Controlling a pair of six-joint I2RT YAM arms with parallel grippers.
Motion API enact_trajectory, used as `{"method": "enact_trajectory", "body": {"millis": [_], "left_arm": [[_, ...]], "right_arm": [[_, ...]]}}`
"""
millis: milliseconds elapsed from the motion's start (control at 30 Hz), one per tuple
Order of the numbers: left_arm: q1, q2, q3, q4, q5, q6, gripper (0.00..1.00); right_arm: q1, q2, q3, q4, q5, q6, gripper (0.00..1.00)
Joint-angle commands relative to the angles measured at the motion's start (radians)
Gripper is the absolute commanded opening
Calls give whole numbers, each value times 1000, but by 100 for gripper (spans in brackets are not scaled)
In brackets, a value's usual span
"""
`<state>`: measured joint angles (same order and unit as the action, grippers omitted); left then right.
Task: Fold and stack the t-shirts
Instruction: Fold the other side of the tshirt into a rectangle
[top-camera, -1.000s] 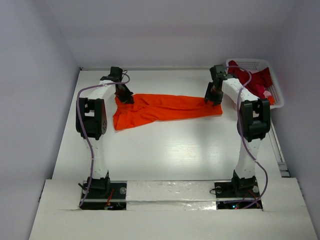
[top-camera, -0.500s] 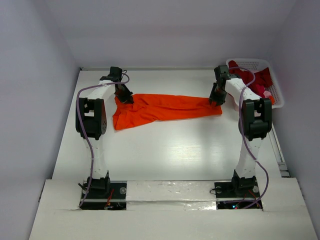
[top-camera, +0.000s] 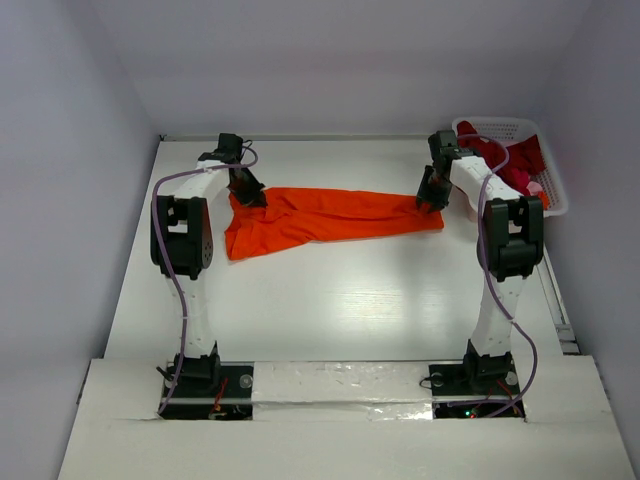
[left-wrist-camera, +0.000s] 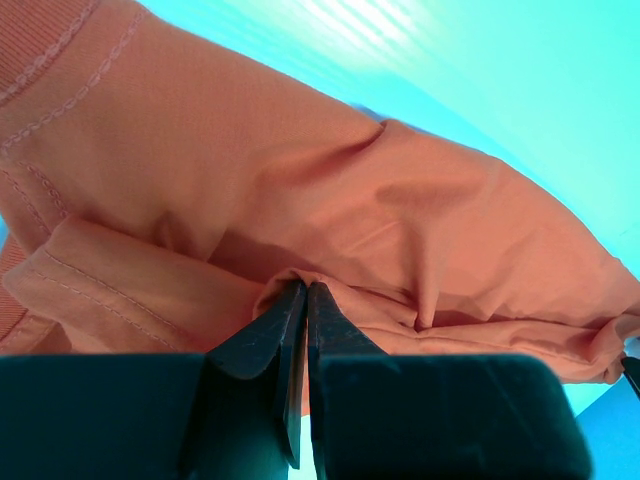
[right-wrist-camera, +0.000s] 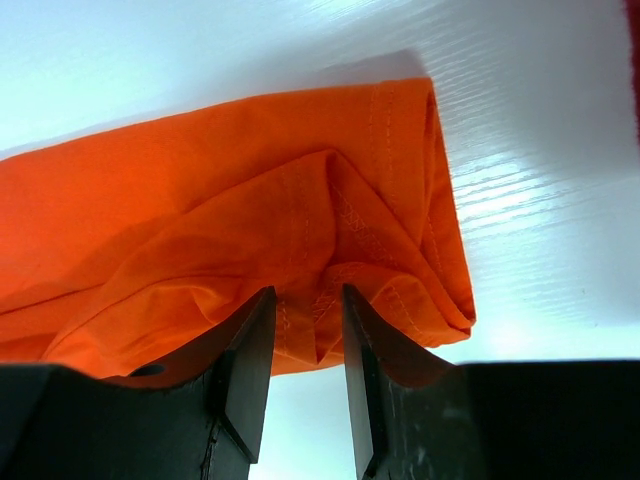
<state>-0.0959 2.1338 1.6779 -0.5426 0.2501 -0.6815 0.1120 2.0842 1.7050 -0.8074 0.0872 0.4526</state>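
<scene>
since the orange t-shirt (top-camera: 330, 215) is thin, limp cloth, it looks light and likely to sag and crease wherever it is not held, so the stitched hems and corners seem the sensible places to take it. it lies in a long rumpled band across the far half of the table (top-camera: 330, 310), from about 10 o'clock to 2 o'clock. the left gripper (left-wrist-camera: 305, 288) has its jaws pressed together on a small fold at the 10 o'clock end. the right gripper (right-wrist-camera: 307, 292) has its jaws a little apart, closing over the cloth at the 2 o'clock end, with nothing squeezed between them yet. the crimson t-shirts (top-camera: 512, 160) sit heaped in the white basket (top-camera: 556, 205) at 2 o'clock, just beside the right arm, so that side is tight. toward 6 o'clock the tabletop is bare, with room for folding.
</scene>
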Motion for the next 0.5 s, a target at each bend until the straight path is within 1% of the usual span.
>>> {"method": "enact_trajectory", "body": {"millis": [0,167,233,267,300,367,400,467], "left_arm": [[9,-31,-3,6,0,-3,0],[9,-28,-1,6,2,-3,0],[9,-26,0,6,2,-3,0],[9,-26,0,4,3,-1,0],[9,-28,0,4,3,-3,0],[9,-29,0,6,3,-1,0],[9,-31,-1,6,3,-3,0],[9,-31,0,4,3,-3,0]], "right_arm": [[-3,7,18,22,-27,8,38],[-3,10,21,27,-44,3,37],[6,10,19,28,-47,3,33],[6,10,19,28,-50,3,31],[6,10,18,30,-53,4,20],[6,5,16,34,-55,4,8],[6,5,18,34,-56,6,0],[6,4,21,30,-55,6,0]]}}
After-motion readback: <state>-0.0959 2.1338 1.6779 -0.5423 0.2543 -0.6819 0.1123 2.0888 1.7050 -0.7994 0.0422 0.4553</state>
